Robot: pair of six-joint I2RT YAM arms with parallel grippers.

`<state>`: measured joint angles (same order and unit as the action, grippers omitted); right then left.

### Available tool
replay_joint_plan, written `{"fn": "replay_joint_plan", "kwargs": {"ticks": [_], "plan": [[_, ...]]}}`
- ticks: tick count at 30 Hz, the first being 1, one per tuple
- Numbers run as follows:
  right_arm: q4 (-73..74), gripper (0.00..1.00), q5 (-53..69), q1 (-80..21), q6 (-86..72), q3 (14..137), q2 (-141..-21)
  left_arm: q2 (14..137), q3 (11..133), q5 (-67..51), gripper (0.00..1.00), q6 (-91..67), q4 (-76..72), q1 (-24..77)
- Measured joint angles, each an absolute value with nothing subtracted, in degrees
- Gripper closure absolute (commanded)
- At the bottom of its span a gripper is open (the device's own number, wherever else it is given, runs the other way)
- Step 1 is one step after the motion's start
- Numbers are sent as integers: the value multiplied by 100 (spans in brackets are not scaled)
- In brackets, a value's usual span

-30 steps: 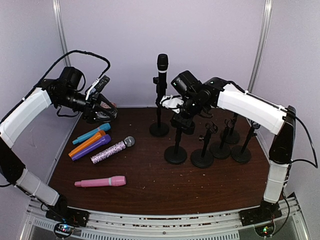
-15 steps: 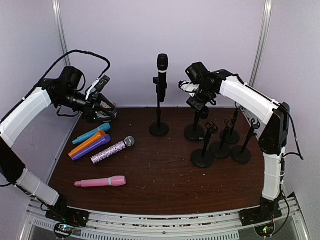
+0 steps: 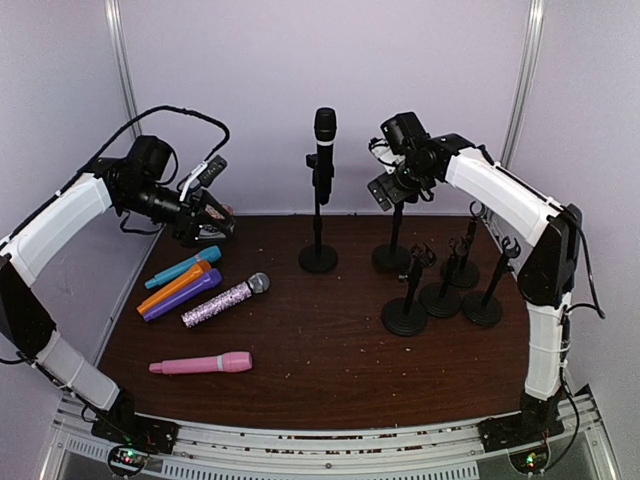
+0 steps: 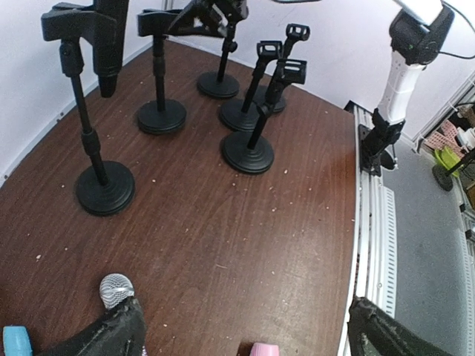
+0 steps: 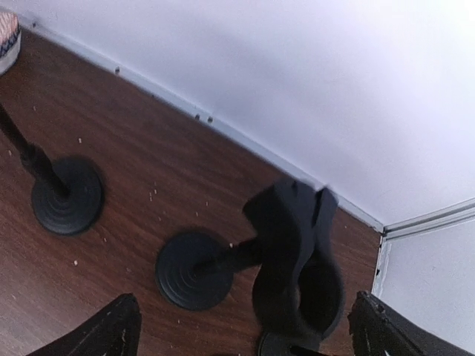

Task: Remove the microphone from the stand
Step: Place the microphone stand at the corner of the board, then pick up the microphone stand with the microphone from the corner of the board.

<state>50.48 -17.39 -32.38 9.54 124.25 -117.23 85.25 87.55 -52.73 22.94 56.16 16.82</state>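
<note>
The black microphone (image 3: 325, 135) sits upright in the clip of its stand (image 3: 318, 258) at the rear middle of the table (image 3: 320, 390), close to the back wall (image 3: 300, 60); neither arm touches it. To its right, the right gripper (image 5: 245, 326) hangs high over an empty stand (image 3: 392, 256), the nearest one to the microphone's stand. In the right wrist view its fingers (image 5: 115, 330) are spread wide at the two lower corners, with that stand's clip (image 5: 297, 252) in the gap between them and apart from both, so this gripper grips nothing. The left gripper (image 4: 245, 334) is raised over the rear left corner of the table, well apart from the microphone. Its fingers (image 4: 111, 337) are also spread wide, with only the tabletop and microphones lying on it in view beyond them, and it carries nothing. Below and in front of it, other microphones lie flat on the left side of the table: a blue microphone (image 3: 183, 267), an orange microphone (image 3: 174, 286) and a purple microphone (image 3: 182, 295) close together, a glittery microphone (image 3: 226, 299) with a silver head just to their right, and a pink microphone (image 3: 202, 363) nearer the front edge. Four more stands (image 3: 445, 285) with bare clips are clustered on the right side of the table, in front of and beside the one under the right gripper.
</note>
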Motion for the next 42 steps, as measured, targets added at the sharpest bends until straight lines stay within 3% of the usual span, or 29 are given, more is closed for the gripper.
{"fn": "replay_joint_plan", "kwargs": {"ticks": [13, 16, 26, 35, 41, 42], "plan": [[2652, 0, -1433, -3942, 519, 10794, -9485, 8191, 8755, -3699, 2, 1669, 5188, 1566], [2285, 0, -1059, -4198, 427, 10728, -9522, 8112, 8755, -3334, 2, 1533, 5057, 1437], [1776, 15, -604, -4438, 150, 11284, -10827, 7926, 8753, -2515, 2, 1334, 4958, 1341], [1245, 37, -1205, -4464, 180, 11968, -11657, 7929, 8683, -2895, 2, 1328, 5046, 1341], [993, 80, -1439, -4464, 193, 12409, -11987, 7918, 8468, -3100, 2, 1361, 5068, 1341], [985, 84, -1444, -4464, 204, 12442, -12020, 7911, 8447, -3109, 2, 1376, 5083, 1341]]}}
